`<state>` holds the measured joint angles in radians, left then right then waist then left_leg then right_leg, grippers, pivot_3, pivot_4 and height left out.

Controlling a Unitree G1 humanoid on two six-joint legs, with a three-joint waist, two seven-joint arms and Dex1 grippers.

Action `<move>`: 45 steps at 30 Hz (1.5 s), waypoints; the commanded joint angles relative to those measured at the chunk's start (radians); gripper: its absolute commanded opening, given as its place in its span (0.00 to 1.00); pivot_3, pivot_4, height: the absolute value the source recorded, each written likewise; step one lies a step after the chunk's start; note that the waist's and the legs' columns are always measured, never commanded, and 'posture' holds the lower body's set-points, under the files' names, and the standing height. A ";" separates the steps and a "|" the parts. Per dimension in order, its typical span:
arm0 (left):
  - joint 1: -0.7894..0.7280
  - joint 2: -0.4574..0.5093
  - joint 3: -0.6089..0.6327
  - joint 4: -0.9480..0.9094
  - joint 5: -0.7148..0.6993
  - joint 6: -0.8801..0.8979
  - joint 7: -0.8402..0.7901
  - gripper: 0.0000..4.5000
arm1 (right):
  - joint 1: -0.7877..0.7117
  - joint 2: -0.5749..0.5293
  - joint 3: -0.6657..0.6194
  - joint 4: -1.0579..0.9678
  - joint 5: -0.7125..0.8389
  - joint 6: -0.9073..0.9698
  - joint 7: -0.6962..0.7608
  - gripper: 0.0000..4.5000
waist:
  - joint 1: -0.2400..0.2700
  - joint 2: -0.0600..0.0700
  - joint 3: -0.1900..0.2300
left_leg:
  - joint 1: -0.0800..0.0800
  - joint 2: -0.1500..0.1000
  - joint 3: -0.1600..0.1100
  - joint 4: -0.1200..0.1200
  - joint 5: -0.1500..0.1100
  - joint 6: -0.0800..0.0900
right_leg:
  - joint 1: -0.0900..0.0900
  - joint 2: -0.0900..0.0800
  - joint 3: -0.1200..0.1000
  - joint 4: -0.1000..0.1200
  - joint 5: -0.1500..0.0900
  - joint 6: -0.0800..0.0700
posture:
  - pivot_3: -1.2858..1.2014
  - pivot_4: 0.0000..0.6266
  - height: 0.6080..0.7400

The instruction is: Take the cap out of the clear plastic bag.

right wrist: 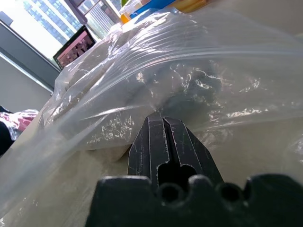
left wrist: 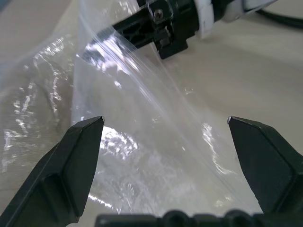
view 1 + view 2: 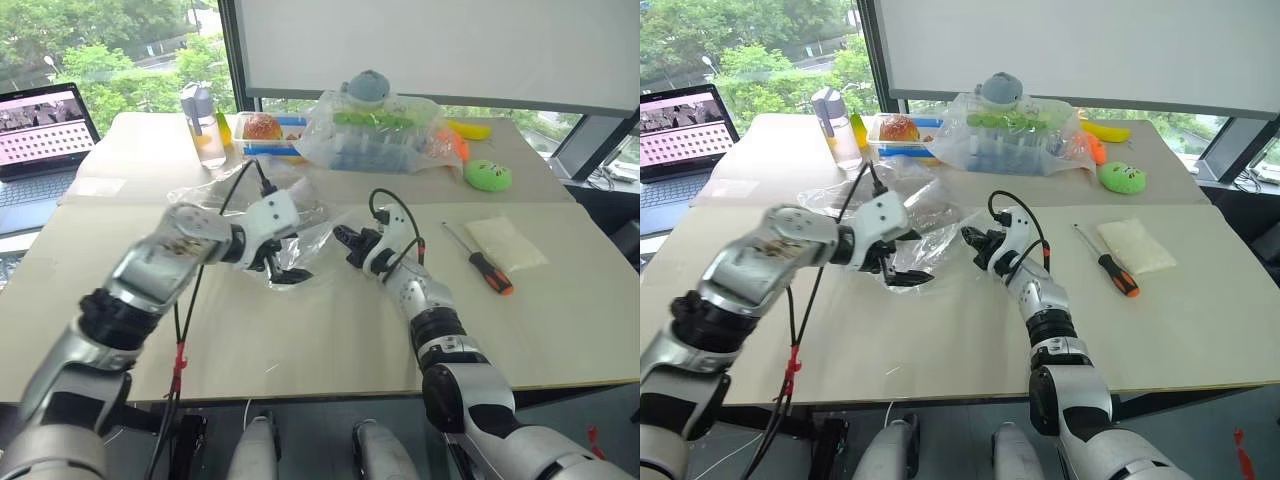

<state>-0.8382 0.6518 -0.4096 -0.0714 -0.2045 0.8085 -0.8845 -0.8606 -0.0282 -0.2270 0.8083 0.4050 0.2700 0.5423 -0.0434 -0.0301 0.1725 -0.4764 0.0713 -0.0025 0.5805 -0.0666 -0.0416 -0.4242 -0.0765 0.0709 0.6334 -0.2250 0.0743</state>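
A laptop [image 3: 40,130] sits at the upper left of the worktop [image 3: 330,330]. Left of centre, the left pincer [image 3: 285,272] hangs with its fingers wide apart over the bag [image 3: 300,225]. The cap [image 3: 930,215] shows dimly inside the bag. At centre, the right pincer [image 3: 345,240] is clamped on the bag's edge. A screwdriver [image 3: 480,260] lies right of centre.

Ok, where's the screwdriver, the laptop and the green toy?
Screwdriver [image 3: 493,275]: left eye view, on its orange handle.
Laptop [image 3: 42,125]: left eye view, on its lit screen.
Green toy [image 3: 488,176]: left eye view, on the middle of its round body.
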 commanded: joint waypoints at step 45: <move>-0.322 -0.269 0.212 0.498 0.247 -0.327 0.096 0.00 | 0.082 0.016 0.078 -0.216 -0.024 0.080 -0.059 0.00 | -0.001 0.000 0.000 | -0.001 0.000 0.000 -0.001 0.000 0.000 | 0.000 0.000 0.000 0.000 0.001 0.002 | 0.52 0.24 1.00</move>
<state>-1.1244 0.3580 -0.2228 0.4949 0.0688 0.4433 -0.7451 -0.7790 -0.0085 -0.1566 0.6554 0.3751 0.3207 0.4936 -0.0447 -0.0300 0.1725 -0.4772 0.0711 -0.0025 0.5797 -0.0667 -0.0419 -0.4248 -0.0766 0.0708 0.6329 -0.2243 0.0764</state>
